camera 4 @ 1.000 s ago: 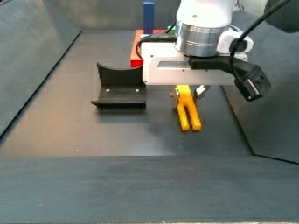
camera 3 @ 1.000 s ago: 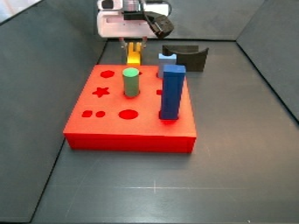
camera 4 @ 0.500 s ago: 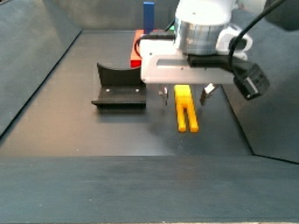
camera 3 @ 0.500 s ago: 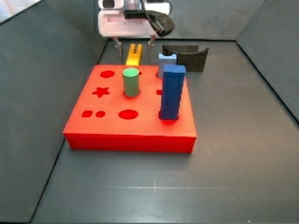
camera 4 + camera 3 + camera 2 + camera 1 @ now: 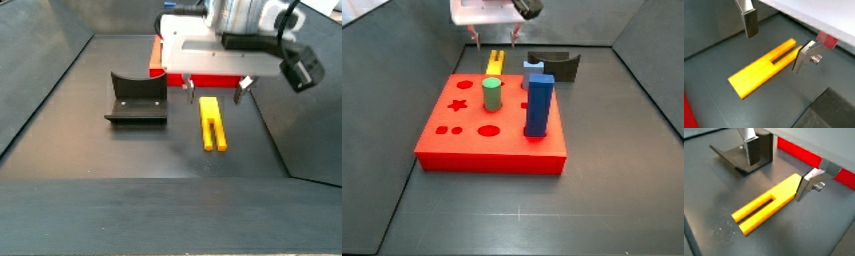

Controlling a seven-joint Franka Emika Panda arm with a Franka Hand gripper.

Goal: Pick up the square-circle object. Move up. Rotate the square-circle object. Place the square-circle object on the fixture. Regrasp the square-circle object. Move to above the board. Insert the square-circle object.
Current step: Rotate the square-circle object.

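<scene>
My tool (image 5: 214, 87) is hanging open above the peg (image 5: 213, 123), fingers spread wide and gripping nothing. In one wrist view I'm seeing one silver finger (image 5: 809, 183) just beside the peg's solid end and its partner (image 5: 749, 20) well off on the far side, neither pad touching it. The peg (image 5: 767, 202) is lying flat on the dark floor, its two prongs pointing away from the tool, with the slot between them showing clearly in a wrist view (image 5: 763, 66). I'm reading the fixture (image 5: 135, 101) as standing apart from the peg, off to its side in a side view, and it is showing behind one finger in a wrist view (image 5: 749, 154). The red board (image 5: 492, 126) is sitting beyond the peg, carrying a green cylinder (image 5: 493, 94) and a tall blue peg (image 5: 539, 104) upright in its holes. In that side view the yellow peg (image 5: 496, 62) is peeking out behind the board, below the tool (image 5: 493, 39).
</scene>
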